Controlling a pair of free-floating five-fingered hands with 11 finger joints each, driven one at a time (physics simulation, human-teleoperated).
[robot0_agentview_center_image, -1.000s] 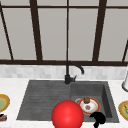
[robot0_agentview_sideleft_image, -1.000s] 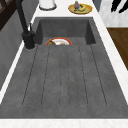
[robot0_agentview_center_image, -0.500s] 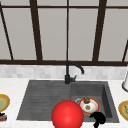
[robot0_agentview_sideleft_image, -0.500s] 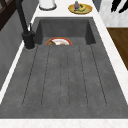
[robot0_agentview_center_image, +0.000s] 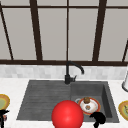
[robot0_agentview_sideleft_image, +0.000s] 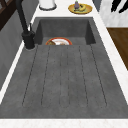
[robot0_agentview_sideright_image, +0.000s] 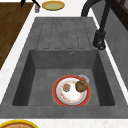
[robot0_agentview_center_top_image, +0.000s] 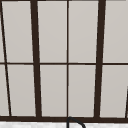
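**Sink basin, two hands, plated food**

Right hand (robot0_agentview_center_image: 98, 118): lower right of the front view, at the sink's (robot0_agentview_center_image: 45, 100) front rim, just beside the red-rimmed plate (robot0_agentview_center_image: 89, 105); fingers' state cannot be told. Plate lies in the basin, bearing a brown lump (robot0_agentview_sideright_image: 81, 85). Red ball (robot0_agentview_center_image: 67, 115): lower centre. Left hand (robot0_agentview_center_image: 3, 114): lower left edge, beside a yellow plate (robot0_agentview_center_image: 3, 101) on the tabletop; fingers unclear.

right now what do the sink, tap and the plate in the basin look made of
Sink: speckled matte dark grey, probably stone composite. Tap: matte black, likely coated metal, no shine. Plate: glossy-looking white centre with red-orange rim, probably glazed ceramic.
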